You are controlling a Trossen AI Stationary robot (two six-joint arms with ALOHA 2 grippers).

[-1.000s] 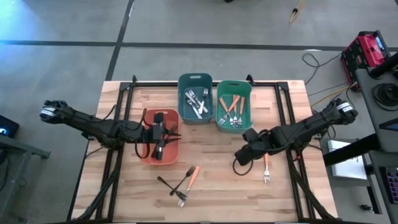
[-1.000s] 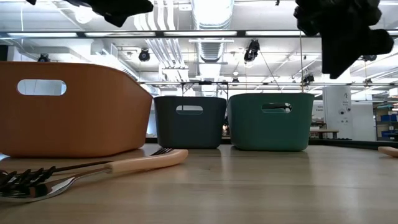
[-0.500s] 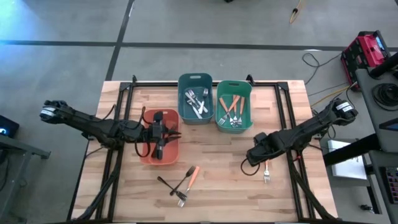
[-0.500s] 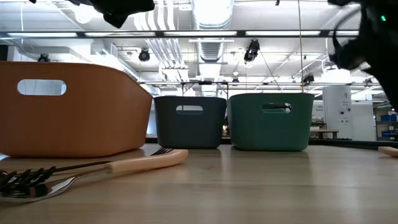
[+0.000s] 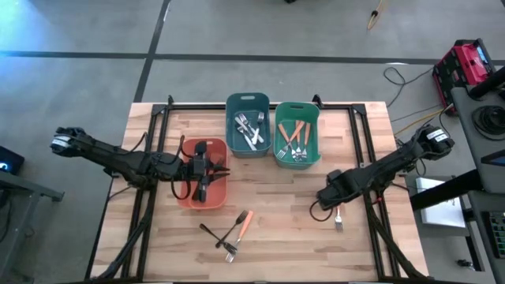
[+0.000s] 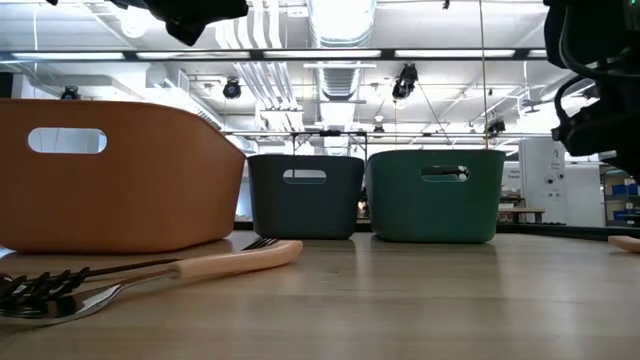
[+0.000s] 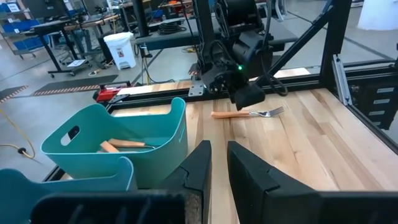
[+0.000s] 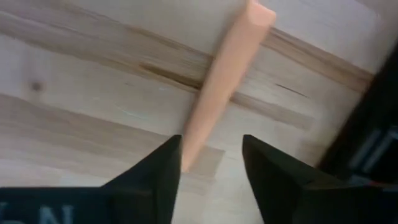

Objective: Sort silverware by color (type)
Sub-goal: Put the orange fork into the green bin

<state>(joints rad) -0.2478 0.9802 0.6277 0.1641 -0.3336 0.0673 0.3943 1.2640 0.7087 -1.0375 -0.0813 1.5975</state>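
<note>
Over the surface [image 5: 268,229], the right gripper [image 8: 210,163] is lowered with fingers [image 8: 155,177] spread astride an orange-handled fork [image 8: 217,81] lying flat. Above the salmon bin [image 5: 207,199], the left gripper [image 7: 217,163] is held, fingers slightly parted, nothing gripped.

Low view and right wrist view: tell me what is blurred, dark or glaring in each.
Low view: ceiling strip lights glare; the forks nearest the lens are soft, and the right arm is a dark silhouette. Right wrist view: the orange fork handle is soft-edged, lying between the open right gripper's dark, blurred fingers.
</note>
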